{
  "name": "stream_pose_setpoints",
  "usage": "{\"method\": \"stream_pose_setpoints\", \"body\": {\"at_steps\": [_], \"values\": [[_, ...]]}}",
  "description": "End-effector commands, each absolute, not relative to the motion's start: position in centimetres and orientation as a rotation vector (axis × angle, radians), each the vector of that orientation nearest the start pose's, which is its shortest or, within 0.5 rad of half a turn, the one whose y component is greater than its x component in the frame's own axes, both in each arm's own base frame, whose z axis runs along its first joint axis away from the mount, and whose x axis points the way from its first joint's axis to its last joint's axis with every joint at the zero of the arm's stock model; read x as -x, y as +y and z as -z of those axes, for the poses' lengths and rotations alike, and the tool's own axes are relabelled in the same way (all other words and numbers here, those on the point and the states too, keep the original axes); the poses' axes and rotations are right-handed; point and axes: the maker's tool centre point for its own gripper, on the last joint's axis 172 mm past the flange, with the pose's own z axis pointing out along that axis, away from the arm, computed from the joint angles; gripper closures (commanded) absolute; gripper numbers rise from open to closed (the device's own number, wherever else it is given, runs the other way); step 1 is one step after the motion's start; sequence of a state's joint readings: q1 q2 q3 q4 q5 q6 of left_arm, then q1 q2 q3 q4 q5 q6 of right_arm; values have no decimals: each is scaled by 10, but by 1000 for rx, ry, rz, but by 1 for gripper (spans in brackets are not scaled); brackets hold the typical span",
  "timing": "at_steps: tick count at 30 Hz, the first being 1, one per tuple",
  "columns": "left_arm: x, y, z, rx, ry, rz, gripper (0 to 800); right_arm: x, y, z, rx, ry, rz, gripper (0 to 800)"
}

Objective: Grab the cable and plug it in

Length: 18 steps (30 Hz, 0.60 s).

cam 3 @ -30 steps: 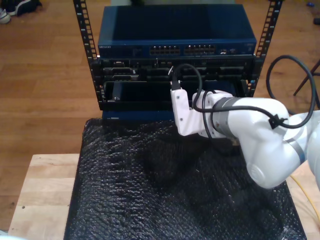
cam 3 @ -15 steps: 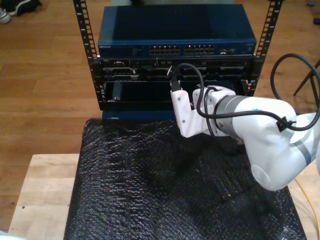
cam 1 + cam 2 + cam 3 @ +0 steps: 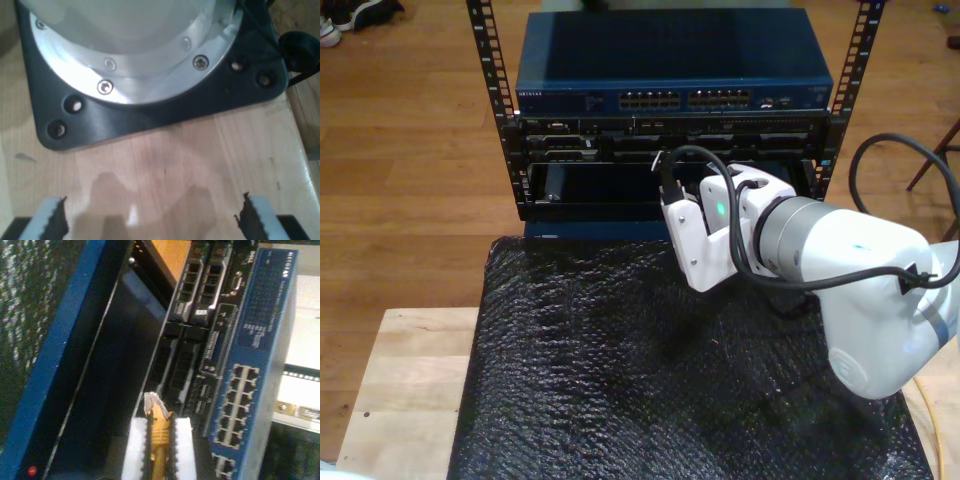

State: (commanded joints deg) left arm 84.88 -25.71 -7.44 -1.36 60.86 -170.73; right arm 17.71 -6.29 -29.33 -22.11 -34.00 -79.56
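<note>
The cable (image 3: 159, 442) is yellow-orange, with a pale boot and a small clear plug (image 3: 152, 403) at its tip. My second gripper (image 3: 159, 426) is shut on it just behind the plug, which points at the dark lower bays of the rack (image 3: 175, 370). The blue switch (image 3: 262, 310) and its rows of ports (image 3: 239, 405) lie off to one side of the plug. In the exterior view my second arm (image 3: 820, 250) reaches in from the right to the rack front (image 3: 620, 150), below the blue switch (image 3: 670, 55). A stretch of yellow cable (image 3: 928, 405) trails at the lower right. My first gripper (image 3: 152, 220) is open over bare wood.
A black bubble-wrap mat (image 3: 620, 370) covers the wooden table (image 3: 400, 380) in front of the rack. Perforated rack posts (image 3: 488, 60) stand at both sides. A thick black arm cable (image 3: 910, 150) loops at the exterior view's right. A black arm base plate (image 3: 150, 117) lies ahead of my first gripper.
My second arm's wrist has rolled, so a green light on it now faces the camera, and its forearm has lifted. The gripper stays in front of the rack's lower bays.
</note>
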Motion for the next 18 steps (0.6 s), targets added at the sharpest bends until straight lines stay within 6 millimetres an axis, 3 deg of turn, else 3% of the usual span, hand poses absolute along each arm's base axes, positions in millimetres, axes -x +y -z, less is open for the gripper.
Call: {"method": "stream_pose_setpoints", "body": {"at_steps": [2,6,9,16,18], "values": [[-15,118,-29,2105,2667,634,0,-503,240,-307,-1026,1890,-1336,800],[-15,118,-29,2105,2667,634,0,-506,218,-316,-1104,1757,-1408,800],[-15,118,-29,2104,2669,633,0,-508,202,-320,-1148,1657,-1454,800],[-15,118,-29,2105,2667,634,0,-508,189,-328,-1127,1522,-1543,800],[-15,118,-29,2105,2667,634,0,-511,186,-318,-1144,1504,-1545,800]]}}
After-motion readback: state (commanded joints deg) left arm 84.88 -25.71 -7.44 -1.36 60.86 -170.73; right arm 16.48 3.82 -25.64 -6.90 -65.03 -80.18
